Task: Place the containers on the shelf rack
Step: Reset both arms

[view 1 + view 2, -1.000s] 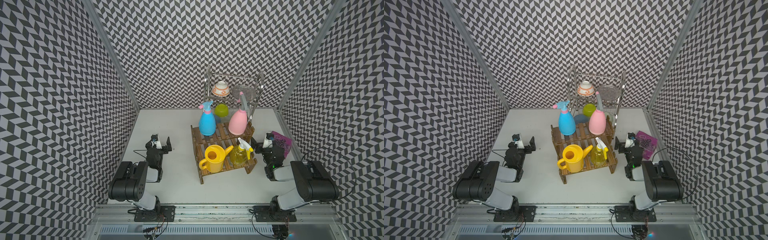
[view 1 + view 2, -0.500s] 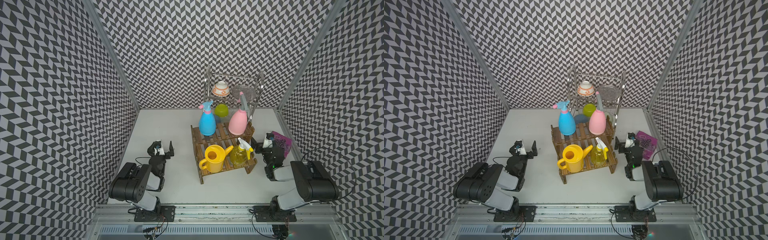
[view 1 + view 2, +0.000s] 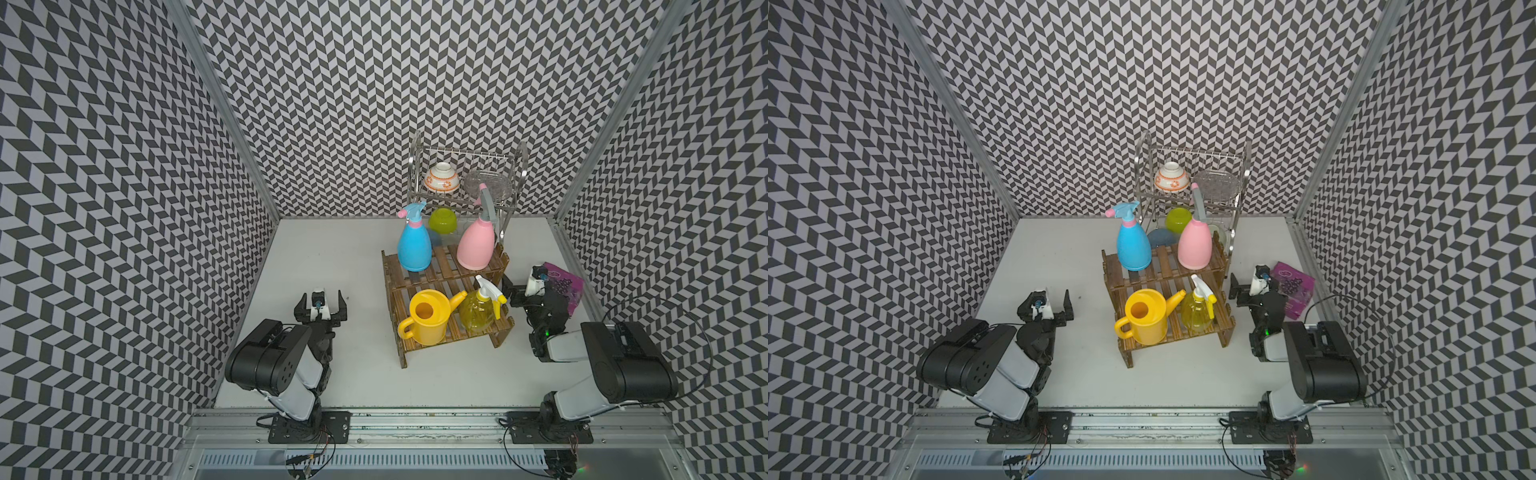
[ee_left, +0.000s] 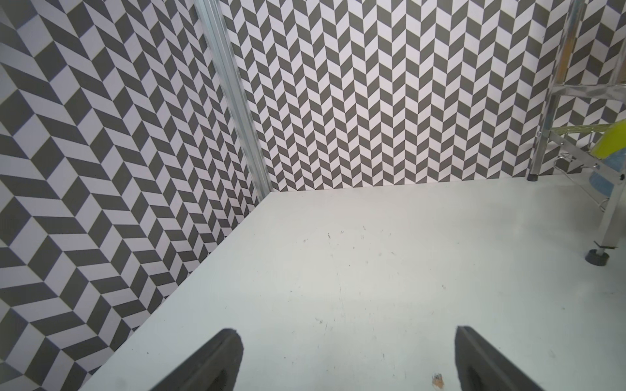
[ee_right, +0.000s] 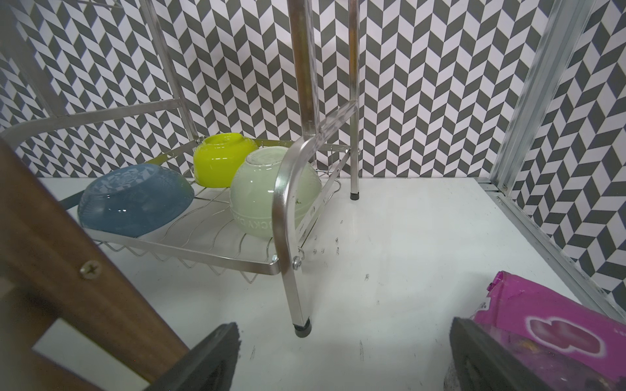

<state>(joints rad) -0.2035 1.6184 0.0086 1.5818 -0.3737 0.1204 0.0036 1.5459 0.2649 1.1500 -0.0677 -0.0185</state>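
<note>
**White table** (image 3: 332,257): carries everything shown.

**Steel dish rack** (image 3: 415,145): stands right behind the shelf rack (image 3: 444,264), at the back wall.

**Shelf rack:** brown, slatted, two steps. All four containers stand upright on it.

**Left gripper** (image 3: 321,297): well apart from the shelf rack, off its left end. Its jaws are spread wide over bare table with nothing between them, and both dark fingers (image 4: 216,359) show in the left wrist view.

**Right gripper** (image 3: 526,281): just beside the shelf rack's right end, jaws likewise released and empty.

**Yellow watering can** (image 3: 428,322): lower step, left part, with its spout pointing toward the yellow spray bottle (image 3: 478,322) on the same step's right part.

**Blue spray bottle** (image 3: 413,247): upper step, left.

**Pink spray bottle** (image 3: 476,248): upper step, right.

**Purple packet** (image 3: 567,286): flat on the table beyond the shelf rack's right end, just past the right gripper.

**Green bowl** (image 3: 443,220) and **patterned white bowl** (image 3: 441,179): both sit upside down in the dish rack behind the shelf rack, on the lower and upper tier respectively.
</note>
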